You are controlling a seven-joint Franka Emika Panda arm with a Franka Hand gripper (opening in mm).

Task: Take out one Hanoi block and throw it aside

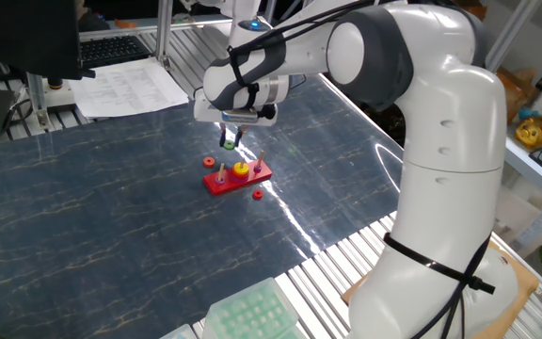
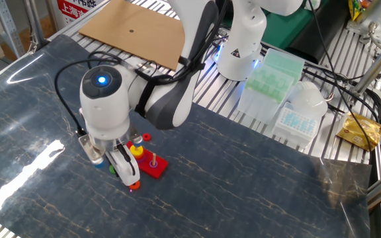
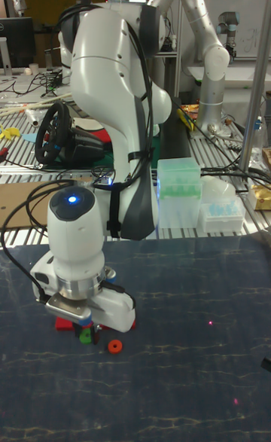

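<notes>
The Hanoi block [image 1: 228, 144], a tiny green ring, hangs between the fingertips of my gripper [image 1: 229, 140], which is shut on it just above the table. It hovers behind the red three-peg base [image 1: 238, 178], off the pegs. The base carries a yellow ring [image 1: 241, 169] on its middle peg and a small purple ring [image 1: 210, 162] on the left one. In the other fixed view the gripper [image 2: 116, 169] covers most of the green block [image 2: 112, 169], left of the base [image 2: 153, 166]. In the tall view the block [image 3: 87, 334] peeks out below the hand.
A loose orange-red ring [image 1: 257, 195] lies on the dark mat in front of the base. A green tube rack [image 1: 250, 315] sits at the near edge, papers [image 1: 130, 87] at the far left. Cardboard [image 2: 134, 30] and plastic boxes [image 2: 270, 76] lie beyond the mat.
</notes>
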